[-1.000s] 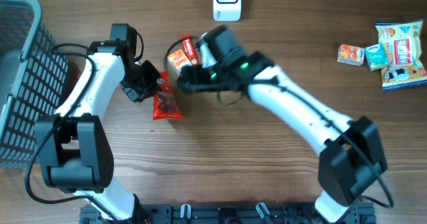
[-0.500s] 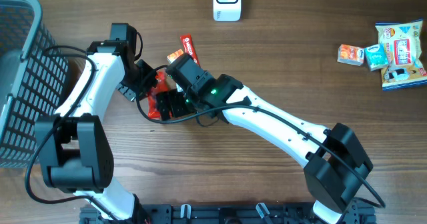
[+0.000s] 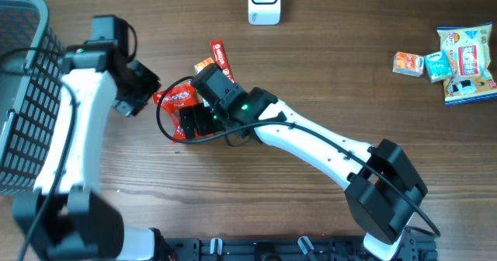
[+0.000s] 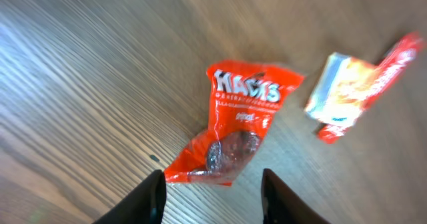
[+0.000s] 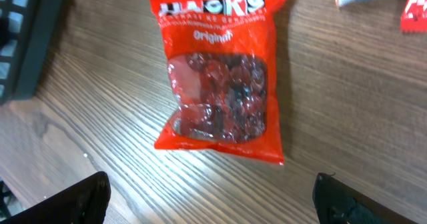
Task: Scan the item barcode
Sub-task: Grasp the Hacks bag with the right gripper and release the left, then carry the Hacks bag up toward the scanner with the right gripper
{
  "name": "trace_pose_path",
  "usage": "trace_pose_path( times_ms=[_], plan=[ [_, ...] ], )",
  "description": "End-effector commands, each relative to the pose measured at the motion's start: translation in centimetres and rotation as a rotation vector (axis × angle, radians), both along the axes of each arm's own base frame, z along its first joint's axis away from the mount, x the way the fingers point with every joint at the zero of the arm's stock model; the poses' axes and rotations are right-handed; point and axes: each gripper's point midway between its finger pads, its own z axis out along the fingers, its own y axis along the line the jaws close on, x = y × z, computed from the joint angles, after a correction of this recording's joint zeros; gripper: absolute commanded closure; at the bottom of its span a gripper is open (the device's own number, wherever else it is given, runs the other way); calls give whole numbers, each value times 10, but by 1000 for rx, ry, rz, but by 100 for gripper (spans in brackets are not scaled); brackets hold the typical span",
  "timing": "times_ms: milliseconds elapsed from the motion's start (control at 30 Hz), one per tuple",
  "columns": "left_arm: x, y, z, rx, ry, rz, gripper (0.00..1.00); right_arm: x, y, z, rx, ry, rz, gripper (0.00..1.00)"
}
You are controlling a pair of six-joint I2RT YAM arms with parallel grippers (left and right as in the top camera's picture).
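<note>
Candy in a red Hacks bag [image 3: 172, 98] lies flat on the wooden table [image 3: 311, 207], with its words facing up. The right gripper [image 3: 192, 123] hangs over the lower end of the bag. Its two fingers are spread wide and it holds nothing. The left gripper [image 3: 140, 90] is just to the left of the bag and does not touch it. Its fingers are apart too, and nothing is between them. A small orange and white packet [image 4: 340, 91] and a thin red packet [image 3: 219, 57] lie just beside the top of the bag. A white scanner [image 3: 264, 3] stands at the far edge of the table. A dark basket [image 3: 19, 98] is on the left. More snack packets [image 3: 458, 55] lie far off to the right.
</note>
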Motion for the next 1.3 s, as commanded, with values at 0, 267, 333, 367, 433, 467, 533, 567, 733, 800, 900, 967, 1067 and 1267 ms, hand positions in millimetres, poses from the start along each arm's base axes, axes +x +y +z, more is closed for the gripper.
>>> trace_pose_path(
  times_ms=[0,267,333,367,433,467,533,567,733,800,900,967,1067,1267],
  plan=[
    [-7,24,51,105,-130,38,52,6,3,-7,-27,-71,58,3],
    [-39,46,109,194,-288,110,33,21,16,-5,-136,-333,118,12],
    [-44,46,117,196,-315,115,0,22,18,-7,-213,-422,124,12],
    [-47,46,119,197,-322,115,0,20,21,-8,-249,-468,136,12],
    [-52,46,121,197,-319,115,0,15,29,-14,-299,-531,157,12],
    [-54,45,120,196,-311,114,0,11,33,-19,-315,-548,161,12],
    [-59,46,117,200,-289,114,0,4,41,-29,-322,-558,177,11],
    [-62,47,116,206,-273,115,0,1,44,-33,-322,-557,183,10],
    [-78,57,110,269,-202,132,0,2,54,-42,-327,-597,170,5],
    [-81,57,109,269,-189,130,0,4,57,-40,-310,-607,164,5],
    [-85,56,107,267,-171,128,0,7,62,-41,-294,-621,152,6],
    [-87,56,107,267,-163,127,0,11,63,-49,-305,-631,139,6],
    [-88,57,106,271,-158,128,0,13,59,-65,-343,-632,133,6],
    [-89,58,106,275,-157,133,0,15,56,-81,-370,-623,133,7]
  ],
)
